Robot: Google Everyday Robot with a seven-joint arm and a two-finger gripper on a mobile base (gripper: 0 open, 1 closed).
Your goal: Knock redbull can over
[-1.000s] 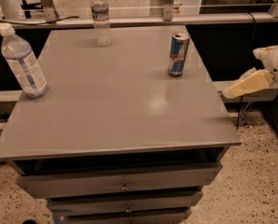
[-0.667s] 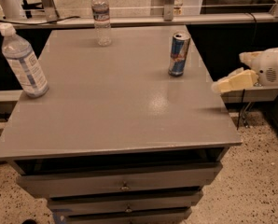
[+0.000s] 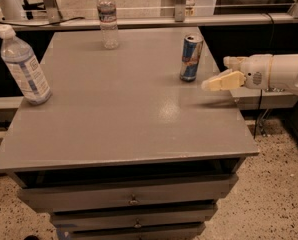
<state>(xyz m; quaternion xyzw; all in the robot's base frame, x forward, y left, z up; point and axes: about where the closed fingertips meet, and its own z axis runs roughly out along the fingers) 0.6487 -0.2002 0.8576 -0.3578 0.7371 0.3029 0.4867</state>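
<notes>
The redbull can (image 3: pixel 191 58) stands upright on the grey table (image 3: pixel 124 114), near its right edge towards the back. It is blue and silver with a red logo and a silver top. My gripper (image 3: pixel 212 84) reaches in from the right, just above the table's right edge. Its tip is a short way to the right of the can's lower part and slightly nearer to me. It is apart from the can and holds nothing. The white arm (image 3: pixel 279 74) extends off to the right.
A clear water bottle (image 3: pixel 25 68) stands tilted at the table's left edge. Another water bottle (image 3: pixel 108 18) stands at the back middle. A rail with posts (image 3: pixel 179 19) runs behind the table. Drawers (image 3: pixel 134 199) are below the top. The floor is speckled.
My gripper has moved left from beyond the table's right edge, to over the edge and close to the can. The can and the bottles have not moved.
</notes>
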